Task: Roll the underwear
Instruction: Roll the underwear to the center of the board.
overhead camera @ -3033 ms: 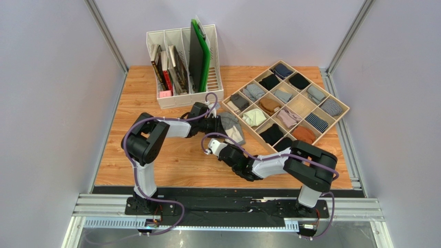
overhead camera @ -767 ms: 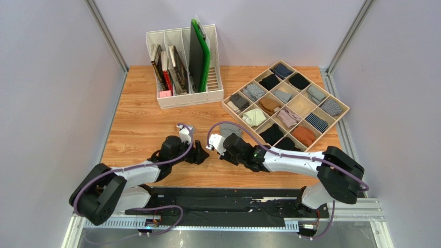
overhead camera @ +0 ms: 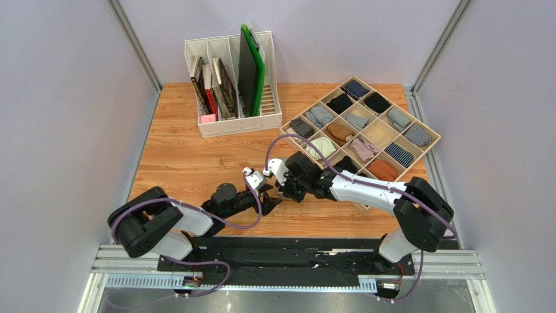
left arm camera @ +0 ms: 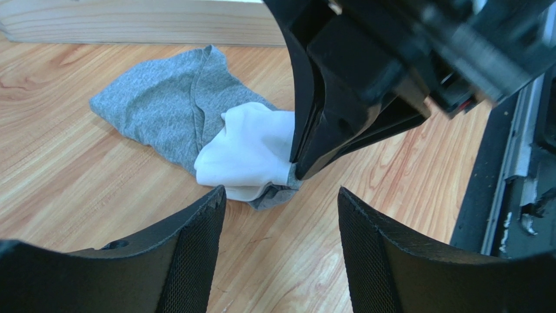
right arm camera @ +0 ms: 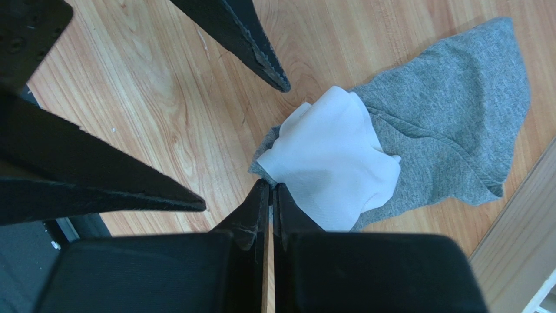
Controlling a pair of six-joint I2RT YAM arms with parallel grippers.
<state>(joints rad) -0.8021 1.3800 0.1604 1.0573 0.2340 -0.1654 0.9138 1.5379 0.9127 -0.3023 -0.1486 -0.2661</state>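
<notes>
Lying crumpled on the wood-grain tabletop (overhead camera: 183,163), the underwear (right arm camera: 450,111) sat directly at the tips of the right pincer (right arm camera: 269,186), with its long axis running away from those tips toward the wooden wall of the divided tray (right arm camera: 522,261). Its folded white waistband (right arm camera: 333,163) pointed back at the right pincer and touched the fingertips, while the heather-grey body fanned out at the far end, close to the tray wall. The right pincer was clenched, fingers pressed together; whether any cloth was caught between them could not be told. The left pincer (left arm camera: 280,195) faced the waistband from the opposite side, released, its jaws spread wide with nothing between them and its tips just short of the cloth. The right pincer's black fingers stood between the left pincer and part of the waistband. The grey knit looked soft and flecked, crossed by a raised seam; the band was smooth and plain white. Fine mesh texture covered the left pincer's inner pads (left arm camera: 196,261). Beyond both pincers, the tray held small rolled bundles (overhead camera: 398,153), and farther off stood a white file rack (overhead camera: 231,124) with books and a green board.
</notes>
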